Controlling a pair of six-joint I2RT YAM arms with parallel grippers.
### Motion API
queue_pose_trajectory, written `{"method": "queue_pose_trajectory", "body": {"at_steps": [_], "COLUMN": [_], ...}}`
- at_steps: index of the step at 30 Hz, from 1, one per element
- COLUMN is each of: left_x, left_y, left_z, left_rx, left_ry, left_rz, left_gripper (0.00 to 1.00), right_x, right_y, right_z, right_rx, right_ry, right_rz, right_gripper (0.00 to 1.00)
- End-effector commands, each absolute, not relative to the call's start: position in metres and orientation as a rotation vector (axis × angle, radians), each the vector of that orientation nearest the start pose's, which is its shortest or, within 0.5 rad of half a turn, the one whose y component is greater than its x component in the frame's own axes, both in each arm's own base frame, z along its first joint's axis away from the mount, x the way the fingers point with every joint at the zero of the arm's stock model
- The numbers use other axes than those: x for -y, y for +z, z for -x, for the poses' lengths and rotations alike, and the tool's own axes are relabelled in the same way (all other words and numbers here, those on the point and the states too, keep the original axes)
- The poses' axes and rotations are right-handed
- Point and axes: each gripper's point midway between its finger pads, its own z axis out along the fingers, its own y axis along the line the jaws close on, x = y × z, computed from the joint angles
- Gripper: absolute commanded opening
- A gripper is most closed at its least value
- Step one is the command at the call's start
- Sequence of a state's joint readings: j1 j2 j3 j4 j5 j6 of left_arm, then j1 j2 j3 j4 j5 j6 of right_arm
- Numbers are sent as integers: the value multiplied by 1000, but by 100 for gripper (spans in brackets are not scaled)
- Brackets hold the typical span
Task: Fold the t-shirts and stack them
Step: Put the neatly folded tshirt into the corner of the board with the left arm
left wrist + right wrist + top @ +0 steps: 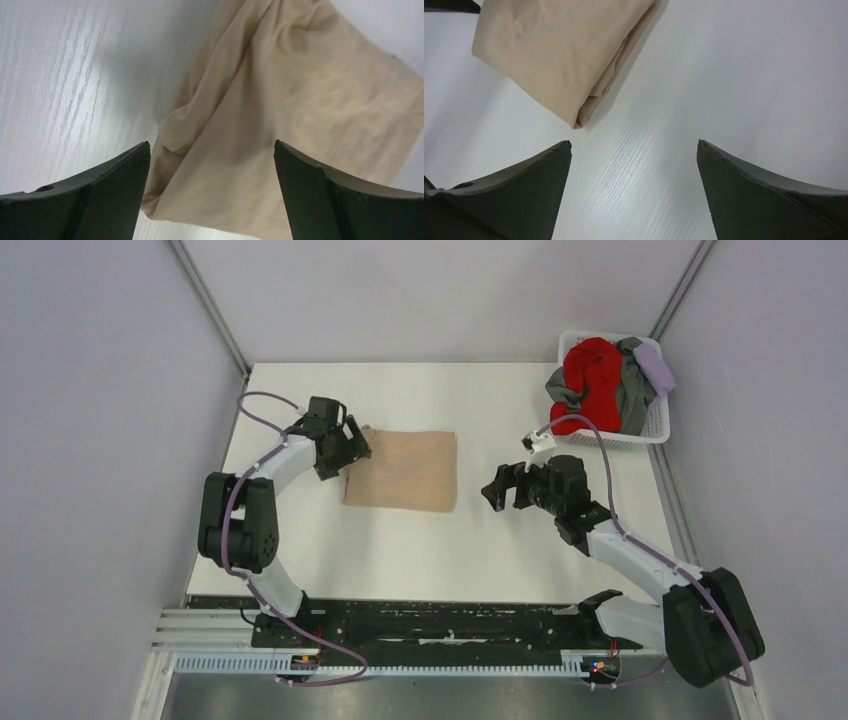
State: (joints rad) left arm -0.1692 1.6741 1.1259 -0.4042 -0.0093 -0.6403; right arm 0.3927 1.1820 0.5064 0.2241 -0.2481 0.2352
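**Tan t-shirt (403, 472) folded on the desk (400, 550), both sets of fingers open**

The left fingers (353, 448) are spread wide over the tan t-shirt's rumpled left edge, gripping nothing. The right fingers (503, 490), equally wide and empty, hang above bare desk just right of it. In the far right corner, a white basket (655, 432) holds a red t-shirt (592, 375), a grey t-shirt (632, 400) and a lavender t-shirt (655, 368), heaped together.

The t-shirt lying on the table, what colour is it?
The t-shirt is plain tan, with no pattern; the left wrist view shows it best.
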Motion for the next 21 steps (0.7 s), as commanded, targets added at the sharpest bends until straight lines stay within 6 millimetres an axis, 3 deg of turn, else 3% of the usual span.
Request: {"method": "queue_pose_trajectory", "body": {"at_steps": [1, 5, 8, 11, 13, 21], "left_x": [82, 92, 92, 79, 63, -6], "left_y": [54, 32, 14, 5, 12, 64], "left_z": [-397, -411, -419, -429, -444, -518], "left_rx": [-2538, -2560, -2599, -2594, -2555, -2341], "left_ry": [-224, -271, -243, -118, 10, 486], "left_rz": [572, 596, 624, 684, 725, 708], "left_gripper": [93, 73, 46, 15, 2, 2], "right_x": [-165, -157, -150, -143, -141, -135], "right_y": [149, 161, 167, 168, 164, 153], "right_z": [-307, -306, -307, -309, -309, -308], "right_rx": [-1915, -1883, -1864, -1851, -1851, -1819], "right_ry": [535, 490, 443, 400, 391, 338], "right_rz": [323, 320, 316, 300, 305, 334], "right_gripper": [98, 98, 98, 98, 98, 98]}}
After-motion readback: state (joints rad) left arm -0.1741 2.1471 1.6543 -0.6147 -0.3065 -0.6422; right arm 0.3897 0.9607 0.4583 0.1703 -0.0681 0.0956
